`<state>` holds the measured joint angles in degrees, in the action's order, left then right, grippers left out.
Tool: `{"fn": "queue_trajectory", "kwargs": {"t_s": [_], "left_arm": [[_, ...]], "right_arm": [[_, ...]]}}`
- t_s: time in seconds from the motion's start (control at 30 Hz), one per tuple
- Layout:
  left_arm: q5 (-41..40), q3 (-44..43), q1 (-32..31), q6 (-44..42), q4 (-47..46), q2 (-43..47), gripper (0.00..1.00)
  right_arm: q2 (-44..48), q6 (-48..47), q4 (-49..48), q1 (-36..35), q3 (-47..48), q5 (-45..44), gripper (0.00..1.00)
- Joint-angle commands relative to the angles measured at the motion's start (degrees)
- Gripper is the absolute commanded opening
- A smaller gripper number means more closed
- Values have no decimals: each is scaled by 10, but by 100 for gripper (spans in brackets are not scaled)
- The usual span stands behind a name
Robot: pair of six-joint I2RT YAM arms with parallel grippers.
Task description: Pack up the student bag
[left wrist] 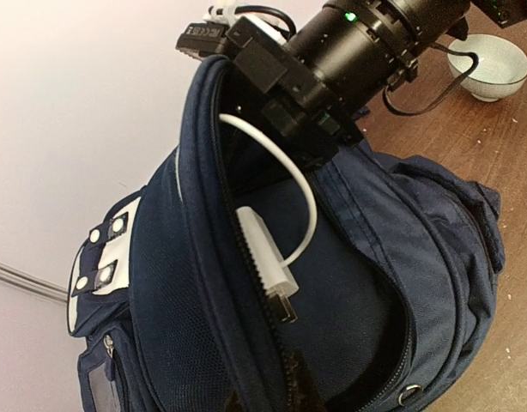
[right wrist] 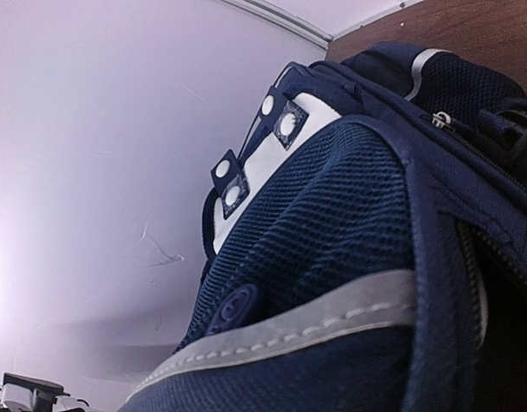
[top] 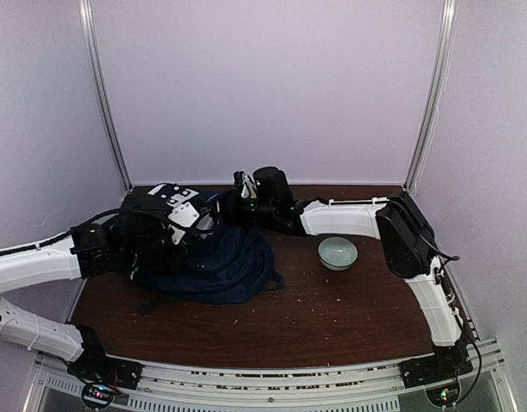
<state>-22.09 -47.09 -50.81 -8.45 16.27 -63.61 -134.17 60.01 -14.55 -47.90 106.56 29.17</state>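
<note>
The navy student bag (top: 214, 262) lies at the table's left middle with its main zipper open. In the left wrist view, the bag (left wrist: 401, 240) holds a white charger block (left wrist: 265, 253) with a looped white cable (left wrist: 308, 202). My left gripper (left wrist: 268, 396) sits at the near end of the opening, its dark fingertips (left wrist: 302, 390) pinched on the zipper rim. My right gripper (left wrist: 285, 107) is at the far top of the opening, its fingers hidden by the rim. The right wrist view shows the bag's outside (right wrist: 349, 223).
A pale bowl (top: 337, 252) stands right of the bag and also shows in the left wrist view (left wrist: 489, 67). Light walls close the back and sides. Small crumbs dot the brown table (top: 332, 313).
</note>
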Motion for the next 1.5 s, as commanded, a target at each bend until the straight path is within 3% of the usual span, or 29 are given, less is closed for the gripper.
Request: {"fn": "queue_trajectory", "kwargs": {"t_s": [0.0, 0.3, 0.53, 0.73, 0.9, 1.03, 1.13, 1.33, 1.47], "left_arm": [[53, -85, -26, -11, -101, 22, 0], [123, -63, -28, 27, -196, -15, 0], [-11, 18, -27, 109, -209, 25, 0], [-27, 49, -27, 169, -212, 22, 0], [-31, 32, -27, 163, -200, 5, 0], [-31, 28, -27, 156, -199, 2, 0], [-29, 23, -27, 150, -200, -4, 0], [-21, 15, -27, 149, -204, -17, 0], [-14, 11, -27, 148, -198, -19, 0]], "right_arm": [[10, -3, -8, -12, 13, -43, 0], [-8, -8, 15, -35, 45, -39, 0], [86, -68, 16, -9, -92, -24, 23], [147, -139, 92, 13, -114, 41, 42], [187, -161, 148, 26, -149, 47, 41], [250, -175, 152, 31, -222, 9, 29], [291, -192, 148, 24, -240, -19, 28], [295, -165, 54, 9, -255, -4, 45], [227, -125, 23, -8, -209, 30, 45]]}}
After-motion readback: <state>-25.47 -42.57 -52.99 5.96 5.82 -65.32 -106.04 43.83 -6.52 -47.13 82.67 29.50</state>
